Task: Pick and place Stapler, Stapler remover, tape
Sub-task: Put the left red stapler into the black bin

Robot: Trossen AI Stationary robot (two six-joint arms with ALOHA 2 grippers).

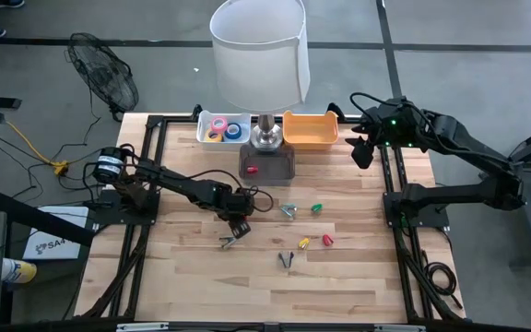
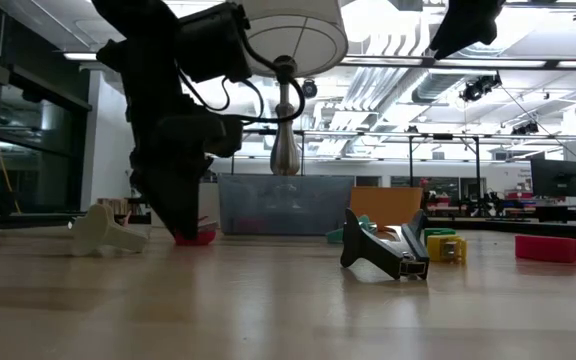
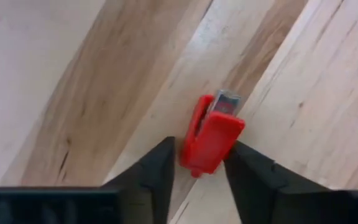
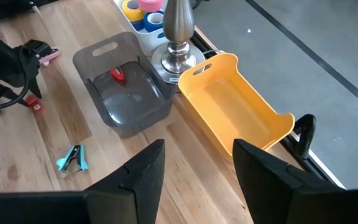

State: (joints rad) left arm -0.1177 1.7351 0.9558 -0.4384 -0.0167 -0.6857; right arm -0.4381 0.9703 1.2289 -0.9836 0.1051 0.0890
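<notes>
Red plastic sits between our left gripper [image 3: 199, 163] fingers — we pinch the small red stapler [image 3: 211, 135]; our right gripper [image 4: 197, 165] hangs spread, empty.

Lamp [image 1: 261, 55] looms over the bins behind me, so that path's tight. Bare table [image 1: 358, 277] up front is wide open, just scattered clips [image 1: 288, 210] between.
</notes>
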